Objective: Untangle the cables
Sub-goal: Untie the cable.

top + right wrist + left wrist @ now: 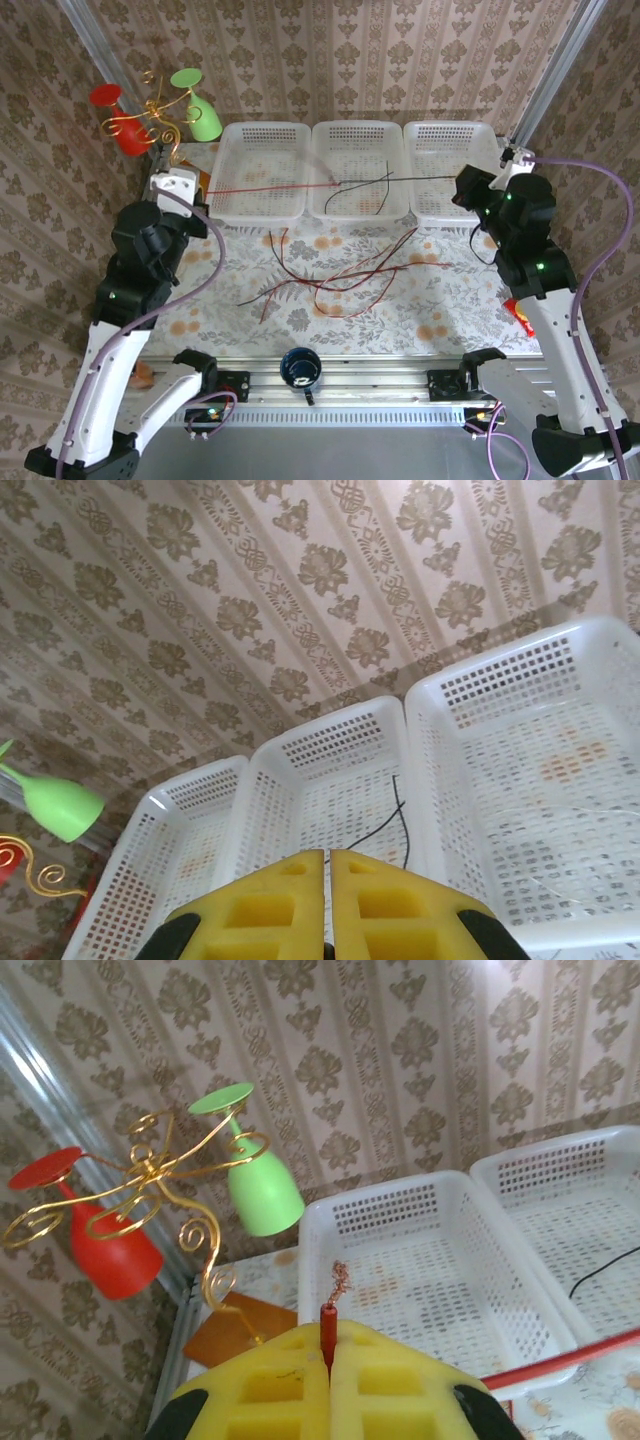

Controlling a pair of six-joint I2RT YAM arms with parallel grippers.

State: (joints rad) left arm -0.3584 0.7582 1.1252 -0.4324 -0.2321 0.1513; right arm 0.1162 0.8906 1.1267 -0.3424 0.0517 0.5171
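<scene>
A tangle of red and black cables (340,272) lies on the flowered tablecloth in front of three white baskets. My left gripper (196,188) is by the left basket (262,135); in the left wrist view its yellow fingers (270,1380) are shut on a red cable (328,1325) whose bare copper end sticks up. That red cable (270,187) runs taut to the right over the left basket. My right gripper (466,188) is by the right basket (450,135), shut, with a black cable (400,180) stretched from it over the middle basket (356,135). That black cable (400,815) leads into the finger gap.
A gold wire stand (160,115) with a red glass (122,120) and a green glass (200,108) stands at the back left, close to my left gripper. A dark blue mug (300,368) sits at the near edge. Patterned walls close in on three sides.
</scene>
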